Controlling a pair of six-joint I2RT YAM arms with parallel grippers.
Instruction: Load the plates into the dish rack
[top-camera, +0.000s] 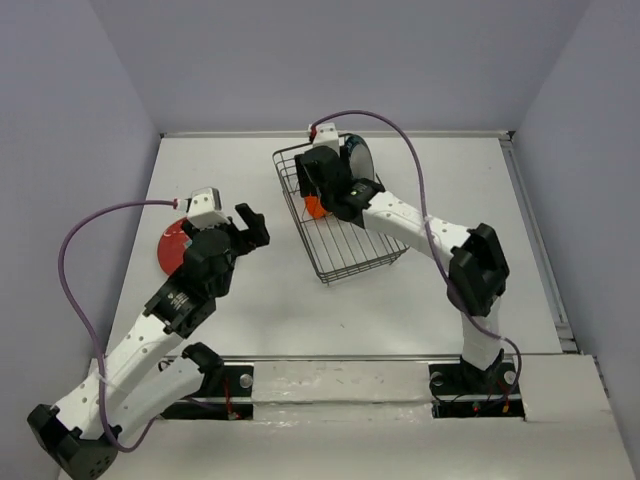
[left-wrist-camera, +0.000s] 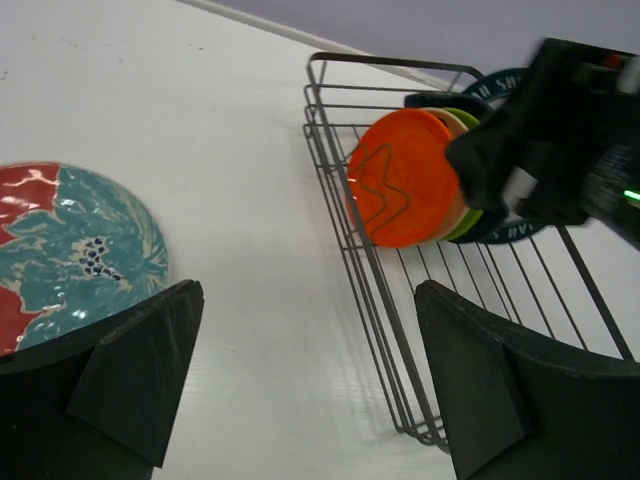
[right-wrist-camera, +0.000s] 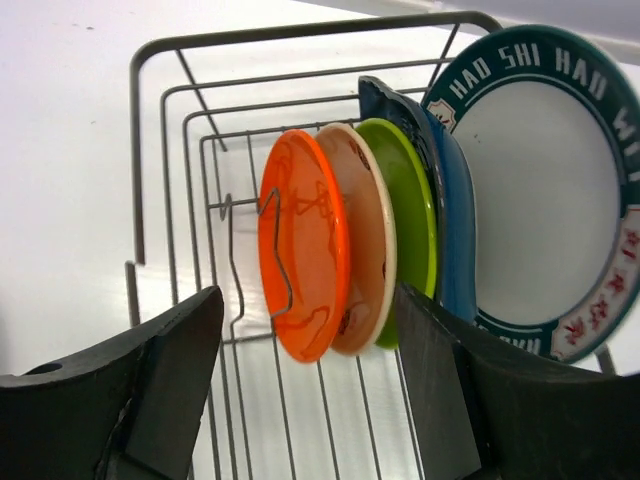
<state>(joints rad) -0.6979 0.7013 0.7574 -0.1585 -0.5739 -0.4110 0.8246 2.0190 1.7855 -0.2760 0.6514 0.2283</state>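
Only the red-and-teal plate (left-wrist-camera: 80, 250) is left to load, lying flat on the tabletop (top-camera: 280, 320) at far left. The left tool (left-wrist-camera: 308, 310) hovers near it, wide open and empty. The other five plates (right-wrist-camera: 380, 230) stand upright in the dish rack (top-camera: 345, 258), with the right tool (right-wrist-camera: 308, 300) poised over them, spread open and holding nothing.

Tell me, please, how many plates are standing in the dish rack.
5, upright in one row: orange plate, cream plate, green plate, blue plate, teal-rimmed plate. None seems hidden.
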